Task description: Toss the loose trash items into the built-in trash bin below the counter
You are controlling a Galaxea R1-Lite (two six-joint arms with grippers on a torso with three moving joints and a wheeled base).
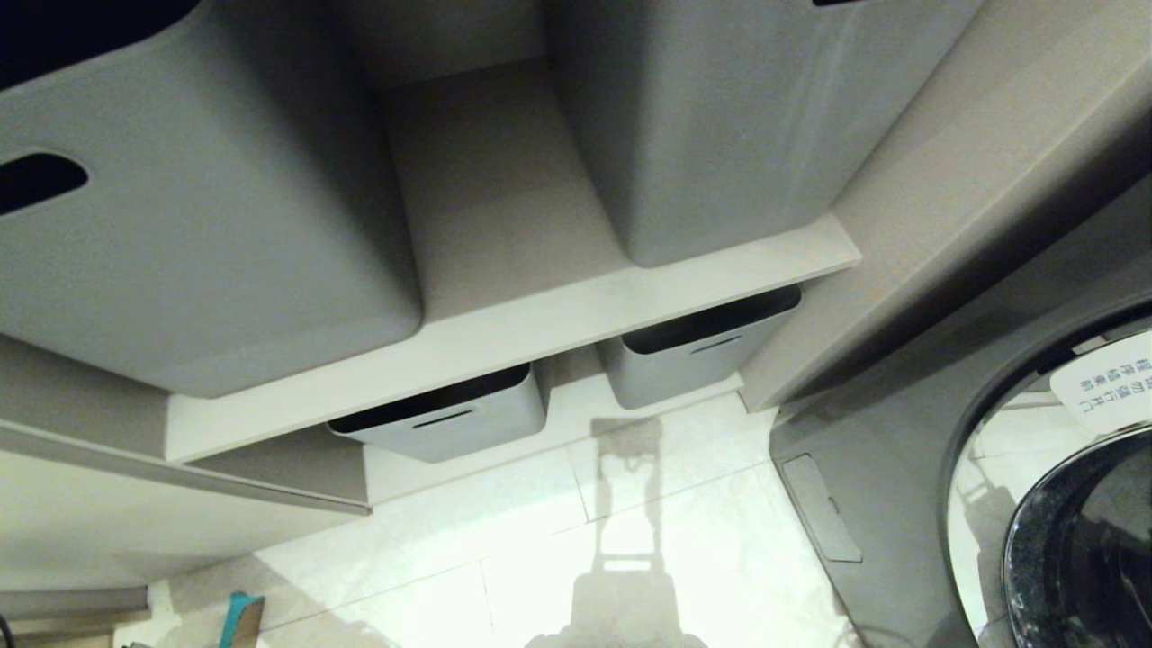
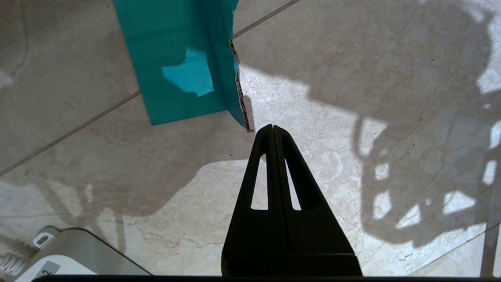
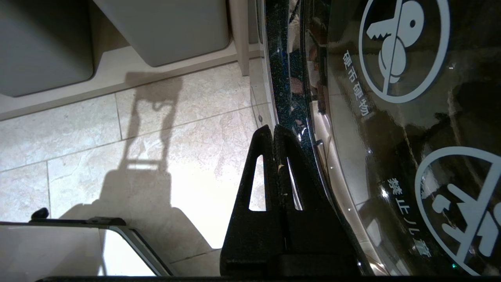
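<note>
The left jaws (image 2: 273,127) are pressed fully together, tip against tip, with nothing between them. Just beyond their tips — very near, though whether it touches them cannot be told — lies a teal cardboard piece (image 2: 184,62) on the pale tiled floor (image 2: 352,51); its torn corrugated edge faces the jaws and one flap stands up along a fold. It stretches away from the tips and to one side of them, across a grout line. Behind the jaws, toward the wrist, a rounded white device with a cord shows at the corner. In the head view the same teal piece shows only as a sliver at the lower left edge, on the floor.

The right jaws (image 3: 273,128) are likewise closed flat and empty. To one side of them rises the dark glossy door of a washing machine (image 3: 391,137) with white warning symbols; on the other side, well past the tips, grey storage boxes (image 3: 164,31) stand on a low shelf above the floor.

From the head, two more grey boxes (image 1: 207,234) sit on an upper beige shelf (image 1: 504,333) — neither arm shows there.
</note>
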